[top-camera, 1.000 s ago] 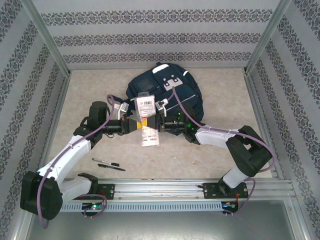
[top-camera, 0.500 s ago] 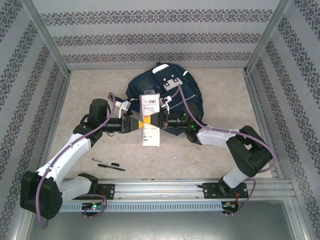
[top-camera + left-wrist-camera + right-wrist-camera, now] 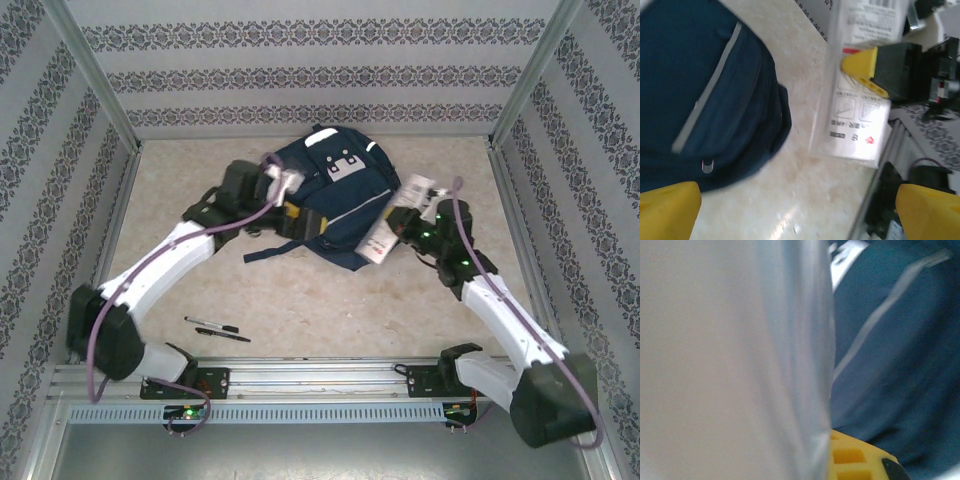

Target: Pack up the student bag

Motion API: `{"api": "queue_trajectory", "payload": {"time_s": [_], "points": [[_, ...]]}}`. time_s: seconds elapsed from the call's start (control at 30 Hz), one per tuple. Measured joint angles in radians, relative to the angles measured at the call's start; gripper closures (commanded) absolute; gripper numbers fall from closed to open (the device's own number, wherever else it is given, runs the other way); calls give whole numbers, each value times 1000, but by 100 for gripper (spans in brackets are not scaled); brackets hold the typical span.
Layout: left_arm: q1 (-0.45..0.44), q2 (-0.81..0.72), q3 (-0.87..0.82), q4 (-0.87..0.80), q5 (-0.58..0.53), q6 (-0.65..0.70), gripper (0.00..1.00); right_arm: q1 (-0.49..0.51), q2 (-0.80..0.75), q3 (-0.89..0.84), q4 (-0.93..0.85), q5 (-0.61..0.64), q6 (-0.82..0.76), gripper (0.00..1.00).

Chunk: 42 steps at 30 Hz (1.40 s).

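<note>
The bag (image 3: 345, 200), navy with white patches and grey stripes, lay slumped on the bench (image 3: 300, 300), just beside the left end effector (image 3: 298, 214), left of the right end effector (image 3: 400, 224).

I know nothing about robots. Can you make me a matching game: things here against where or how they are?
1 student bag
2 clear packet
3 pens
4 left gripper

A jaws wide open, empty
B lying loose on the table
C pinched by the right gripper
D navy blue with pale stripes

Pairs: 1-D, 2-C, 3-B, 4-A
</note>
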<state>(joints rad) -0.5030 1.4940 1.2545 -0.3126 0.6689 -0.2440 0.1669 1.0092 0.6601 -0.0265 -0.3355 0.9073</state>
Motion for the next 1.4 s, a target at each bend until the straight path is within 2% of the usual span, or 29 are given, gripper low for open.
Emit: {"api": "queue_trajectory", "payload": {"time_s": [0.07,0.13,0.27,0.37,0.47,0.5,0.57,0.6,0.63,0.67,0.93,1.07,1.2,1.4], "points": [[-60,141,137,-30,-80,77,1,-93,-23,20,-137,56,-47,100],[-108,266,254,-60,-163,142,7,-172,-23,38,-238,82,-86,100],[-184,509,468,-137,-346,268,17,-280,-29,43,-373,79,-148,100],[-212,636,567,-198,-454,329,34,-316,-44,42,-422,55,-178,100],[-220,735,653,-259,-531,366,37,-322,-52,41,-441,22,-205,100],[-220,758,671,-272,-551,373,42,-322,-52,40,-443,11,-209,100],[-220,796,709,-298,-599,388,57,-322,-52,37,-451,-13,-218,100],[-221,809,726,-309,-621,394,70,-322,-51,37,-454,-26,-221,100],[-222,819,743,-321,-637,396,89,-322,-49,37,-453,-45,-225,100],[-224,829,763,-338,-647,398,100,-322,-45,37,-449,-72,-227,100],[-223,819,888,-434,-716,448,100,-312,42,39,-370,-408,-213,100],[-221,760,949,-470,-746,467,100,-235,77,50,-289,-509,-115,100],[-203,674,1012,-471,-779,469,100,-113,114,48,-104,-474,79,100],[-198,628,1095,-484,-737,459,100,41,312,45,249,-237,331,100]]}}
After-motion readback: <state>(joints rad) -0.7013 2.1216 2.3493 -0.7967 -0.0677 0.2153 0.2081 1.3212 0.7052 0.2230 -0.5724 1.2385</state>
